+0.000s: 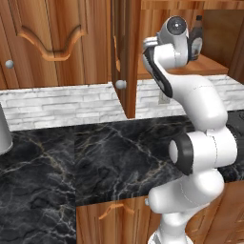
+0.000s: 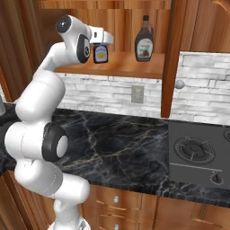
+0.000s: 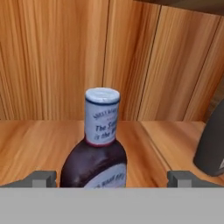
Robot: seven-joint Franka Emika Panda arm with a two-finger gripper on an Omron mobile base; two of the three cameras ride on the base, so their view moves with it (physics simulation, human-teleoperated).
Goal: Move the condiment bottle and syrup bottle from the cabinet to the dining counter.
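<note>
Pincer (image 3: 112,178) at cabinet (image 1: 57,43) shelf, jaws wide.
Condiment bottle (image 3: 98,144) sat betw fingertips, not gripped; syrup bottle (image 2: 144,40) stood beside.

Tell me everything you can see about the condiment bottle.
The condiment bottle is a small dark red bottle with rounded shoulders, a pale bluish-white cap and a printed label round the neck, with another label lower down. It looks like glossy plastic or glass. It stands upright on the wooden shelf of the open cabinet, left of the syrup bottle and apart from it. The open gripper has a finger on either side, not touching it.
</note>
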